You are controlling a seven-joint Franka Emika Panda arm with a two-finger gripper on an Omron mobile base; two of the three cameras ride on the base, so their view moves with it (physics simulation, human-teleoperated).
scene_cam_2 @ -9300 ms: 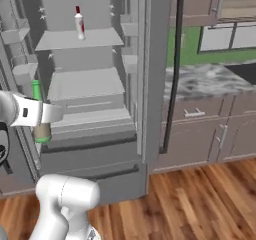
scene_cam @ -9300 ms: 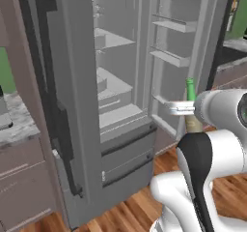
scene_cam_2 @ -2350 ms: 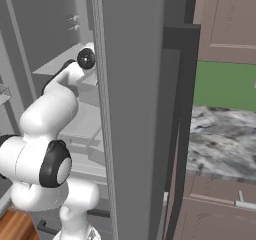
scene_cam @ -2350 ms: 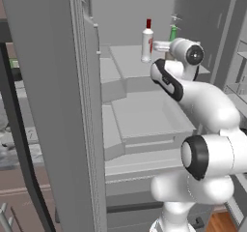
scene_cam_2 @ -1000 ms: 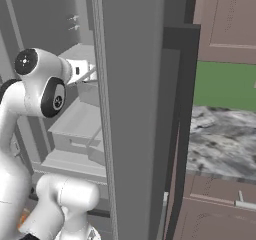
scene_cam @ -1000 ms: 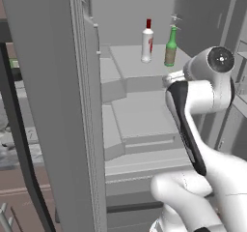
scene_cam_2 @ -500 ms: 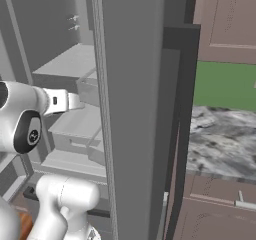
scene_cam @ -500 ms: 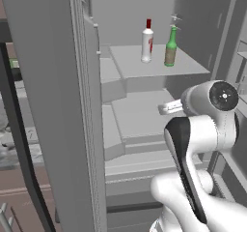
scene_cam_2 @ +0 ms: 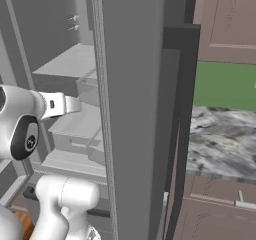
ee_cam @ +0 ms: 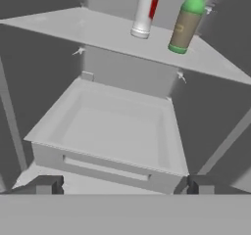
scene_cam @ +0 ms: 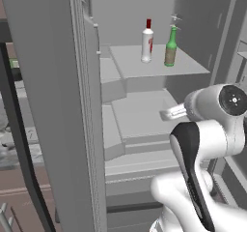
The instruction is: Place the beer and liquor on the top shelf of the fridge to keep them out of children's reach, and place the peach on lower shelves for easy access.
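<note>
I am facing the open fridge, a tall grey appliance with grey walls and shelves. My gripper is empty, its two dark finger tips spread wide apart, pointing into the fridge at the level of a lower shelf, a pale grey panel with a thick boxy front. In the left base view my white arm reaches in front of that same shelf.

Above it is the top shelf, a thin flat grey panel. Two bottles stand upright on it, side by side and near each other but not touching. The liquor is white with a red cap. The beer is a slim green bottle with an olive-tan label, to the right of the liquor. From the hand view I look up at both: the liquor and the beer.
</note>
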